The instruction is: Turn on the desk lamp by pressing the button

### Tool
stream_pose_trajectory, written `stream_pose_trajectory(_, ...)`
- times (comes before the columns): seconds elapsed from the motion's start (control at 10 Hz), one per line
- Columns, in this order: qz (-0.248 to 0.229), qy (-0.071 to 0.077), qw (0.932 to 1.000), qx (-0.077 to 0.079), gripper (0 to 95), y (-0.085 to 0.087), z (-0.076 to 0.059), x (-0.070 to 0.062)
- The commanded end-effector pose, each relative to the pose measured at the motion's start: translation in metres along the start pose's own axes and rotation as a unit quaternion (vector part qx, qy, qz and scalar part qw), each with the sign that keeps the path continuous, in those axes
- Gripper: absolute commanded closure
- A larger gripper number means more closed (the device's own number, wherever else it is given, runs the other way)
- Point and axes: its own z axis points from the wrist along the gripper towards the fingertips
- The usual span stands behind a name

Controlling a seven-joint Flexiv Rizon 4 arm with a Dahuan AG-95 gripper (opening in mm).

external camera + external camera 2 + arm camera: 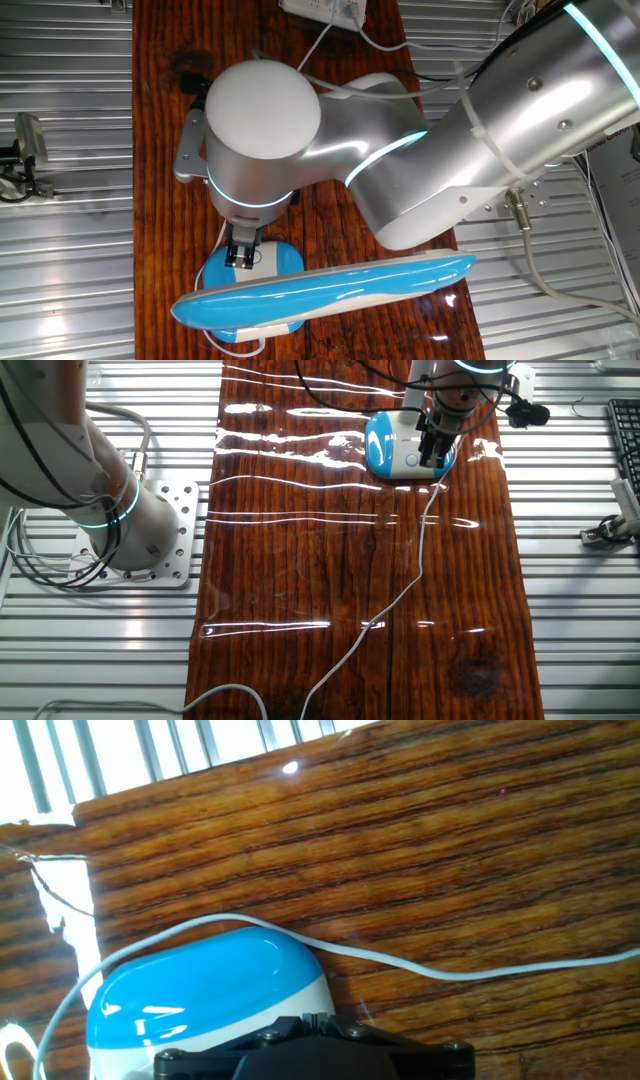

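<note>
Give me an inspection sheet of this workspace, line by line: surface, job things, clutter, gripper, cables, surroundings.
Surface: glossy dark wooden table, strong glare streaks.
Job's things: desk lamp, blue and white, base at the table's end; long head extends sideways.
Clutter: nothing seen on the wood besides lamp, cord and power strip.
Gripper: gripper down over the white top of the lamp base; fingers closed, contact not discernible.
Cables: thin white cord runs from the base along the table.
Surroundings: ribbed metal bench; white power strip.
</note>
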Motion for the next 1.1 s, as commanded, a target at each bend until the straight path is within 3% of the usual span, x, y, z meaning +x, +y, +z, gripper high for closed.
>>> stream_pose_trajectory(0.1,-0.029,-0.003,0.9996,0.006,95.0,0.0006,0.0001,-0.0009)
stream_pose_trajectory(0.4,-0.051,0.001,0.9987,-0.002,95.0,0.0006,0.0001,-0.0009)
stream_pose_trajectory(0.9,-0.1,0.023,0.9945,-0.024,95.0,0.0006,0.0001,-0.0009)
stream_pose_trajectory(1.1,-0.115,0.029,0.9926,-0.025,95.0,0.0006,0.0001,-0.0009)
